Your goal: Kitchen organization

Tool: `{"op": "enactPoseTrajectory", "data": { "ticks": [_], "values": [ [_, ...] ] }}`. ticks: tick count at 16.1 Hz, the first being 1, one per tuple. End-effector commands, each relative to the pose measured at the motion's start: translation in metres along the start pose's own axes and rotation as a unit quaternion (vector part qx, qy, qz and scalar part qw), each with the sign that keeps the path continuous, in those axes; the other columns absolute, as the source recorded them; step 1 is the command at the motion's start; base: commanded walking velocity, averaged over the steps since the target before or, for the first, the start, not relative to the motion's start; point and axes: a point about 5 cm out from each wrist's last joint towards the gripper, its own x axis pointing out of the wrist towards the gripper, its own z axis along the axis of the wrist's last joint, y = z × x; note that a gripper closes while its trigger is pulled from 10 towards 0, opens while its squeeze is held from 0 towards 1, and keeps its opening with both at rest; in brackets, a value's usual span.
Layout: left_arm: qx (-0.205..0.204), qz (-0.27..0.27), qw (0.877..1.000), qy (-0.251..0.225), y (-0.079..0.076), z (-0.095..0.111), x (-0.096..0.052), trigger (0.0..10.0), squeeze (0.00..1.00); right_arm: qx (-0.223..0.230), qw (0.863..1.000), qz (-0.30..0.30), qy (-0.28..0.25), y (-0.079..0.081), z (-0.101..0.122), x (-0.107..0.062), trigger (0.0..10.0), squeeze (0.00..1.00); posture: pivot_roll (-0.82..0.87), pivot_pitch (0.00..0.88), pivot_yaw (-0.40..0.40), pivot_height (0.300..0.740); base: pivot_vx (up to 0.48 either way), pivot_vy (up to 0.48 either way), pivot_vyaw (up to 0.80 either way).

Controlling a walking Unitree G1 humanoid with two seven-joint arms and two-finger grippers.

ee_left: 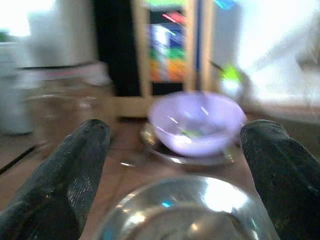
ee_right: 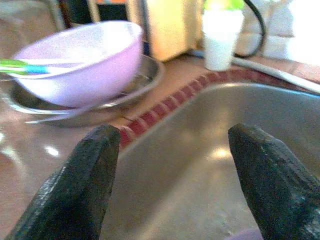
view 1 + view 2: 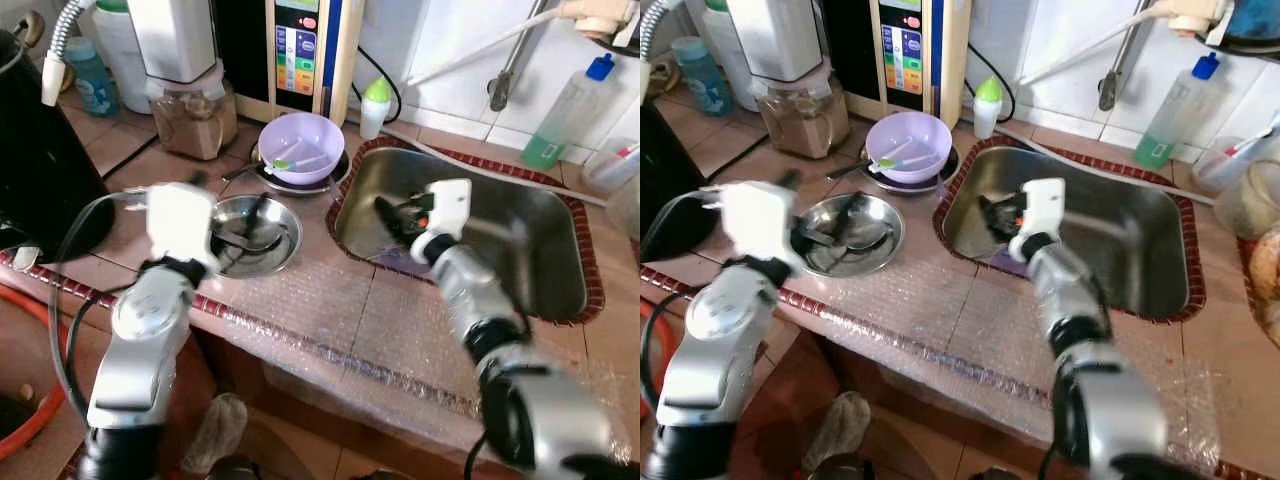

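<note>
The left pincer [image 3: 235,225] hangs spread over the steel bowl [image 3: 280,240] on the counter [image 3: 330,310], its black fingers [image 1: 75,175] wide apart and holding nothing. The right pincer [image 3: 395,215] is likewise spread and empty, reaching into the sink [image 3: 520,250] near the basin's nine o'clock wall. Up at the steel bowl's one o'clock, the lilac bowl [image 3: 302,145] sits in a shallow metal dish, with a green-handled utensil [image 3: 290,162] lying across it. The next sensible move seems to be clearing the dishes into the sink: the left arm should lower squarely so one finger goes inside the steel rim and one outside, then close gently, since thin polished metal will likely slip or tip if it is pinched off-centre. The right arm would do well to stay low in the basin, out of the carrying path. The head views give the overall layout and both arms at once, though blurred. The left wrist view confirms the steel rim lies centred between the fingers with the lilac bowl straight ahead, while the right wrist view shows the red tile edging [image 2: 165,107] between sink and dish.
</note>
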Motion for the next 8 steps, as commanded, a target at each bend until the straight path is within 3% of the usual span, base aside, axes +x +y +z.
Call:
{"op": "enactPoseTrajectory", "data": {
  "ticks": [1,2,4,8],
  "values": [
    [-0.001,0.026,0.999,-0.021,0.003,0.005,-0.007,10.0,0.63,-0.01,1.0,0.01,-0.023,0.006,0.007,0.0,10.0,1.0,0.12,0.007,-0.06,0.74,0.0,0.0,0.0],
    [0.002,0.038,0.999,-0.032,0.004,0.007,-0.013,10.0,0.51,-0.008,1.0,0.013,-0.027,0.011,0.004,-0.002,10.0,1.0,0.12,0.007,-0.06,0.74,0.0,0.0,0.0],
    [-0.011,0.08,0.996,-0.043,0.011,0.008,-0.025,10.0,0.0,-0.002,1.0,0.008,-0.019,0.015,-0.004,-0.005,10.0,1.0,0.13,0.008,-0.075,0.74,0.0,0.0,0.0],
    [-0.037,0.141,0.989,-0.032,0.022,0.001,-0.037,10.0,0.0,-0.01,1.0,0.01,-0.012,0.017,-0.005,-0.007,10.0,1.0,0.14,0.01,-0.082,0.74,0.0,0.0,0.0]
  ]
}}
